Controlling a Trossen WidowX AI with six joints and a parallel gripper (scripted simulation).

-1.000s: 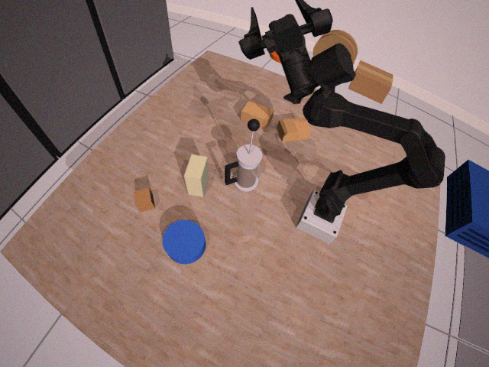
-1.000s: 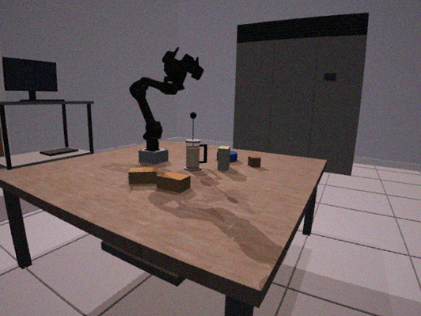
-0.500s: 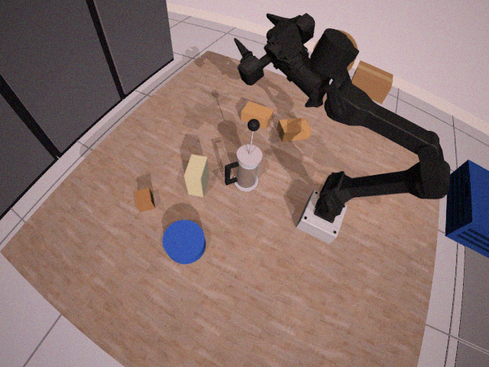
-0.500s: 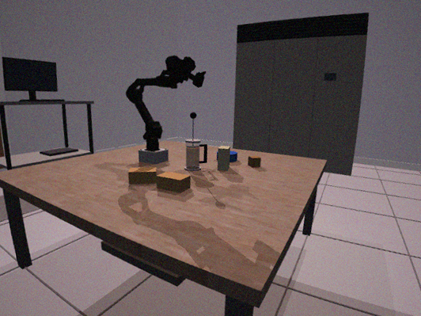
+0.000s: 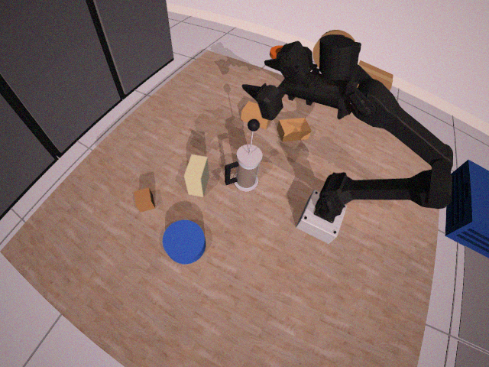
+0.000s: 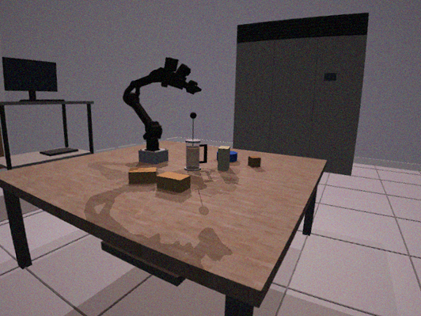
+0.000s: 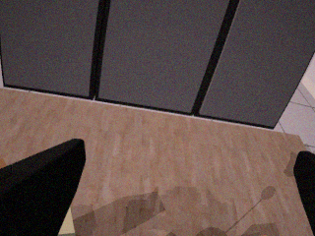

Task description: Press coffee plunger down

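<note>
The hand [image 6: 194, 88] hangs wide open and empty above the coffee press [image 6: 193, 155] standing mid-counter [image 6: 250, 203], plunger knob [image 6: 192, 114] fully raised; approach underway, it must next descend squarely onto that knob.
</note>
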